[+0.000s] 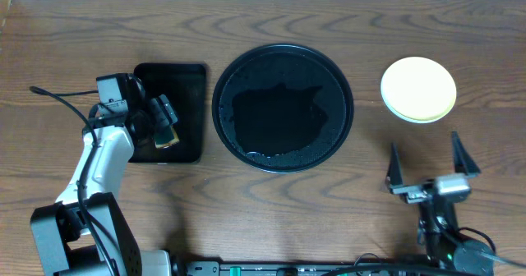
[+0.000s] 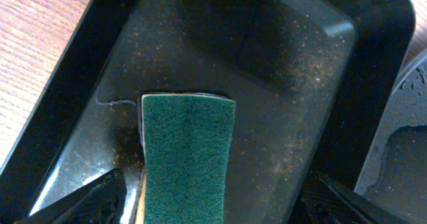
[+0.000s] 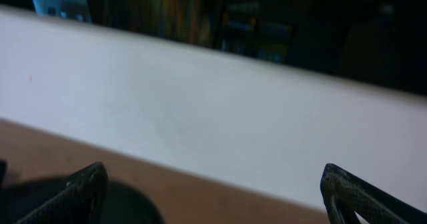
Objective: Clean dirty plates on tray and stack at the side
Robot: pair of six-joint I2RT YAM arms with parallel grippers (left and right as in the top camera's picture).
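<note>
Overhead and wrist views of a dark brown wood-grain desk (image 1: 271, 227) bordered at its far edge by a white wall band (image 3: 200, 117). Beyond the band the room is dark and blurred, and nothing there can be identified. The large round black tray with a raised rim (image 1: 283, 108) lies at centre, and its floor carries a glossy patch of irregular outline. To its right, well apart from the rim, a pale yellow round plastic plate (image 1: 418, 87) rests on the bare desk. A thin paler edge shows along its lower side, but whether further plates lie beneath cannot be told. The right hand (image 1: 424, 144) stands just near of the plate with its fingers spread wide, holding nothing. Its wrist view shows mostly the white wall band, with the two dark fingertips (image 3: 80, 191) at the lower frame edge and an unidentifiable dark shape at lower left. Left of the round tray, just beside it, lies a smaller rectangular black tray (image 1: 185, 75) with a speckled floor. The left hand (image 2: 215, 184) hangs over it, jaws apart. A green-faced rectangular scouring sponge (image 2: 187, 157) lies on the tray floor between the fingers, nearer one of them and cut off by the lower frame edge. Contact with that finger cannot be made out.
</note>
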